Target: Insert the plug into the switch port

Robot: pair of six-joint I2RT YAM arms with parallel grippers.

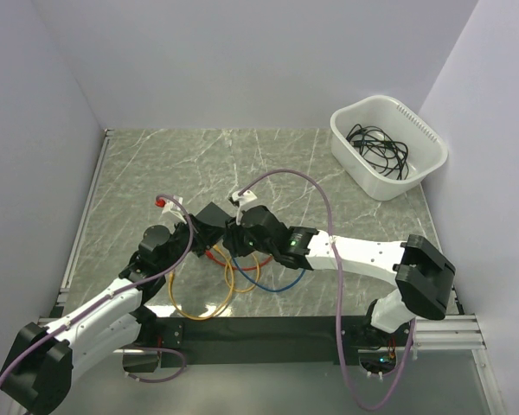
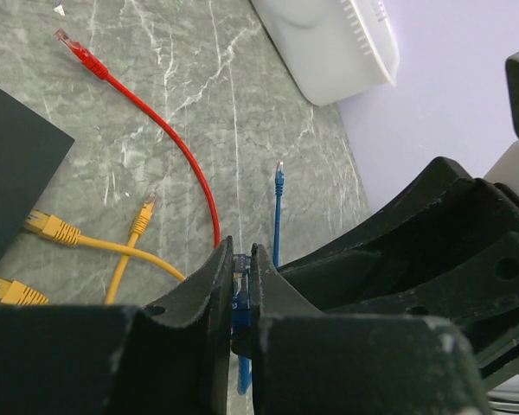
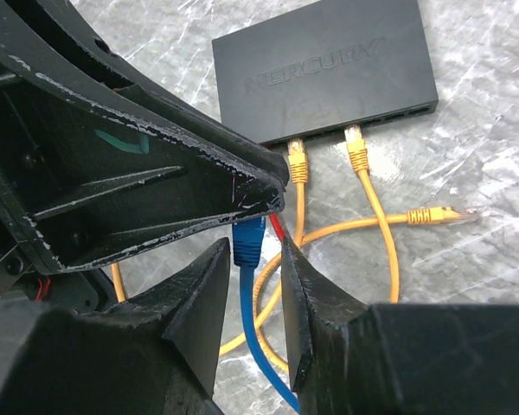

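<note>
Left wrist view shows the left gripper (image 2: 240, 259) nearly closed. Its two fingers pinch the blue plug (image 2: 240, 292), with nothing but that sliver of blue between them. The blue cable (image 2: 242, 372) runs out toward 6 o'clock.

In the right wrist view the same plug hangs from the left gripper's tip, with the right gripper (image 3: 253, 258) partly open around it, one finger on each side. The finger at 9 o'clock sits just beside the plug. At 3 o'clock a narrow gap remains, and a red cable (image 3: 277, 229) shows through it. Whether either pad presses the plug I cannot tell.

The switch (image 3: 329, 69) lies flat on the table (image 1: 268, 164) at 1 o'clock from the plug and apart from it, its port edge facing the grippers. Two yellow plugs (image 3: 297, 162) (image 3: 356, 147) sit in its ports, and a third yellow plug (image 3: 434, 214) lies loose at 3 o'clock.

From the top external camera both grippers meet just off the switch's 5 o'clock corner. A white tub (image 1: 432, 151) stands at the table's 2 o'clock.
</note>
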